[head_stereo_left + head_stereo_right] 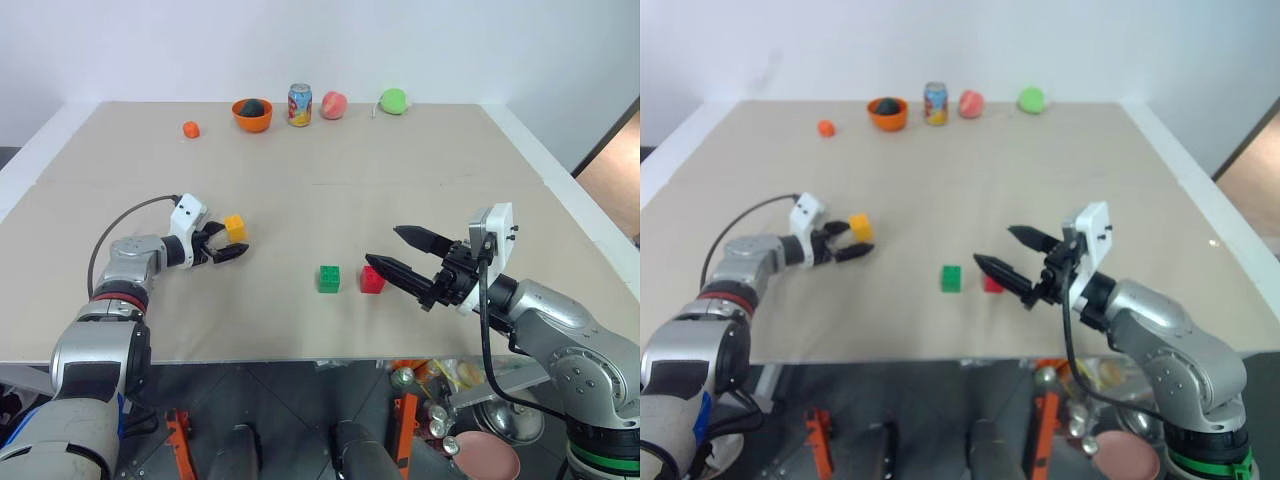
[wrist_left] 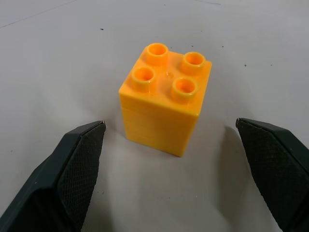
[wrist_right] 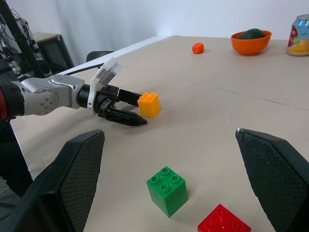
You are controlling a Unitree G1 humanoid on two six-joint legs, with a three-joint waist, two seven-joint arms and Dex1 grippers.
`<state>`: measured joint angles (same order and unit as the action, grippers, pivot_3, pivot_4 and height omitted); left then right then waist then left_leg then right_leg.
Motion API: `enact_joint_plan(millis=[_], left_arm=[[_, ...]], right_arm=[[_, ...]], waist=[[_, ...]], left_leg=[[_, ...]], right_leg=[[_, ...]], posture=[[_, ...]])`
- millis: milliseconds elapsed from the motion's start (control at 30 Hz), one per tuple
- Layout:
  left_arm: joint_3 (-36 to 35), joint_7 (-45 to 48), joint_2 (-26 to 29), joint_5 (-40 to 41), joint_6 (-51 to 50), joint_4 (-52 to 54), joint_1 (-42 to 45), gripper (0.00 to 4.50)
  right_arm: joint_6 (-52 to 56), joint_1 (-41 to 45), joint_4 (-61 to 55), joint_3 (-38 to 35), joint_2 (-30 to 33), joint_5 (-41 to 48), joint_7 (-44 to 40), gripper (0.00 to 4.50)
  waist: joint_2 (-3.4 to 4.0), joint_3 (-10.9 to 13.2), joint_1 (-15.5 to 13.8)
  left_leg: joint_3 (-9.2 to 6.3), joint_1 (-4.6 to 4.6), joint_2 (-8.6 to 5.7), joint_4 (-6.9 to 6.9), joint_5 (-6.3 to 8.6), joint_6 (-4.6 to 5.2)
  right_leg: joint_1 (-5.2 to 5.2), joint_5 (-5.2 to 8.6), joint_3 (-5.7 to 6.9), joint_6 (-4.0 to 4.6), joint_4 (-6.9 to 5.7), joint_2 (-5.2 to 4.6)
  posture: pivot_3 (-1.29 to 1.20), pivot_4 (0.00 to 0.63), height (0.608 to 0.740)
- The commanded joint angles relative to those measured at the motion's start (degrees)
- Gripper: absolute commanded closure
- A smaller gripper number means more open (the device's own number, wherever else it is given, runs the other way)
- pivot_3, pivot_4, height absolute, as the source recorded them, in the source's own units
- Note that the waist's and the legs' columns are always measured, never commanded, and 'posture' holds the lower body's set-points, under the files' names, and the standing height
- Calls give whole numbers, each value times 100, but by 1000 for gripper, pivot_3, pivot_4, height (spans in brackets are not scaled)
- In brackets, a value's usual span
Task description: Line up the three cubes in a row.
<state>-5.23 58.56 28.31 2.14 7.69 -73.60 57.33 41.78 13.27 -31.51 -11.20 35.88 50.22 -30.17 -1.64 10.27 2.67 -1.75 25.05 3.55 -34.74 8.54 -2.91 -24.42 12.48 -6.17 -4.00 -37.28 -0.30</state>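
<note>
The yellow cube (image 1: 235,228) stands studs up on the table's left side. My left gripper (image 1: 235,241) is open around it, one finger (image 2: 72,164) on each side, and a gap shows between each pad and the cube (image 2: 164,104). Near the front middle, the green cube (image 1: 329,279) and the red cube (image 1: 372,280) sit side by side, a small gap apart. Open and empty, my right gripper (image 1: 383,246) hovers just right of and above the red cube. The right wrist view shows the green cube (image 3: 167,189), the red cube (image 3: 223,221) and the yellow cube (image 3: 149,104).
Along the far edge are a small orange ball (image 1: 191,129), an orange bowl (image 1: 252,120) with a dark item in it, a drink can (image 1: 300,104), a pinkish-red fruit (image 1: 334,105) and a round green fruit (image 1: 393,101). The tan table (image 1: 320,190) has bare room in the middle.
</note>
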Motion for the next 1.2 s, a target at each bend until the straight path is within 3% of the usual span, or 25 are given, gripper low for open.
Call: enact_joint_plan(millis=[33, 233, 467, 767, 1067, 1200], left_arm=[[-72, -61, 27, -7, 112, 7, 162, 1142], [-62, -108, -11, -19, 153, 5, 165, 3219], [82, 239, -40, -153, 511, 119, 158, 3261], [299, 2043, -227, -78, 1247, 471, 169, 3261], [570, 3158, -272, -129, 1650, 429, 159, 3261], [545, 3225, -322, -120, 1661, 367, 180, 3261]], right_arm=[[-116, 58, -101, -121, 51, -1, -65, 0], [-122, 77, -68, -123, 66, -16, -98, 0], [-129, 114, -27, -126, 63, -67, -144, 0], [-101, -15, 40, -335, 372, -8, -478, 0], [-45, -687, 91, -991, 840, 197, -1054, 0], [-68, -979, 243, -1195, 986, 187, -1289, 0]], waist=[[0, 0, 0], [0, 0, 0], [0, 0, -1], [0, 0, 0], [0, 0, 1], [0, 0, 1]], left_leg=[[0, 0, 0, 0, 0, 0], [0, 0, 0, 0, 0, 0], [0, 1, 0, 0, 0, 0], [0, 2, 0, 0, 0, 0], [-1, 1, 0, -1, 0, 0], [-1, 0, -1, -5, 0, 0]], right_leg=[[0, 0, 0, 0, 0, 0], [0, 0, 0, -1, 0, 0], [0, 0, 0, -1, 0, 0], [0, 1, 0, 1, 0, 0], [2, 1, -1, 2, 0, 0], [4, 1, -1, 1, 0, 0]], posture=[[0, 150, 740], [0, 150, 740], [0, 150, 740], [0, 150, 740], [0, 150, 740], [0, 150, 740]])
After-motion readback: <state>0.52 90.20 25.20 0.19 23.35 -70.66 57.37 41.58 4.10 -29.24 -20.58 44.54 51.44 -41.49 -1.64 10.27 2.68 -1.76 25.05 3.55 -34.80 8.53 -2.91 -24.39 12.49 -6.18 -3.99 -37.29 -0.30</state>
